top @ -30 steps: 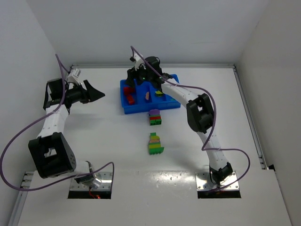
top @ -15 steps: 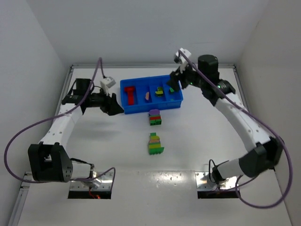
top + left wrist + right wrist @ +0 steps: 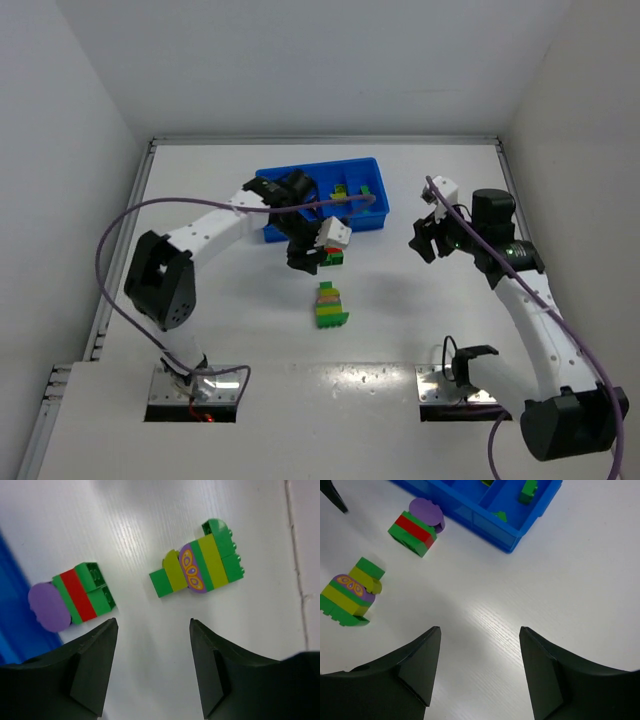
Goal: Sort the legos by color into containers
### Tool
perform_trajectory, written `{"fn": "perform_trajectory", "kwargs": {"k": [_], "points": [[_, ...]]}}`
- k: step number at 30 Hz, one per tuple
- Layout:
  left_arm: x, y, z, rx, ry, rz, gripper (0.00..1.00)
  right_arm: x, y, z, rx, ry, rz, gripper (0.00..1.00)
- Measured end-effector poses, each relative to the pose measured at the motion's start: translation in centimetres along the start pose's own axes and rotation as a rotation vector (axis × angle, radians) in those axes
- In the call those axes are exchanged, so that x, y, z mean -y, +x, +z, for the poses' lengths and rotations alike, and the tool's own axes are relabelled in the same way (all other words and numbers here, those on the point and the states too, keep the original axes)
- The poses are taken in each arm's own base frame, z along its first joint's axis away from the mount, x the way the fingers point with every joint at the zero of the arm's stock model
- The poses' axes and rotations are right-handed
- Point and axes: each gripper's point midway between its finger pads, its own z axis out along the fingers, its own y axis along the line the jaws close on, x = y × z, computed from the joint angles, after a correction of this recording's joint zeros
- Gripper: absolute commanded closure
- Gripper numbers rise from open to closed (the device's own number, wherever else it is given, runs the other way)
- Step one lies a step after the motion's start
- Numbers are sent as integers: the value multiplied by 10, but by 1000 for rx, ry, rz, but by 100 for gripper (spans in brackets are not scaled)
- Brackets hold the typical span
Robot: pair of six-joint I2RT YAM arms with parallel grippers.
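Where under left arm (image 3: 210, 228), tray (image 3: 366, 222) unclear

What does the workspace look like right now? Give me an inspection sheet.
Surface: white table, no marks seen.
Job's things: blue tray at the far side, green legos in its right compartments; purple-red-green stack just outside its front wall; striped green stack nearer the arms.
Clutter: nothing seen.
Grippers: left gripper open above the stacks; right gripper open, empty.
Cables: purple cable loops off each arm.
Surroundings: white walls.
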Motion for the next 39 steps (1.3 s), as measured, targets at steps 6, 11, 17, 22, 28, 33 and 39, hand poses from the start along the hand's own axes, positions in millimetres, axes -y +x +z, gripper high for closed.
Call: {"fn": "perform_trajectory", "kwargs": {"k": [6,11,17,22,28,33,39], "points": [[3,27,32,-138,139,249,35,8,-3,-10,38,14,20,35],[16,36,51,-205,204,480,35,9,1,-9,33,2,41,35],[16,32,59,-201,228,636,35,7,8,-1,11,-32,71,35],[14,28,63,-191,232,706,35,7,9,1,10,-40,80,35],[13,35,74,-193,261,729,35,5,10,2,9,-49,83,35],[15,39,81,-196,285,742,35,4,13,4,4,-51,86,35],[16,50,91,-204,318,727,35,5,17,7,-5,-55,92,35]]}}
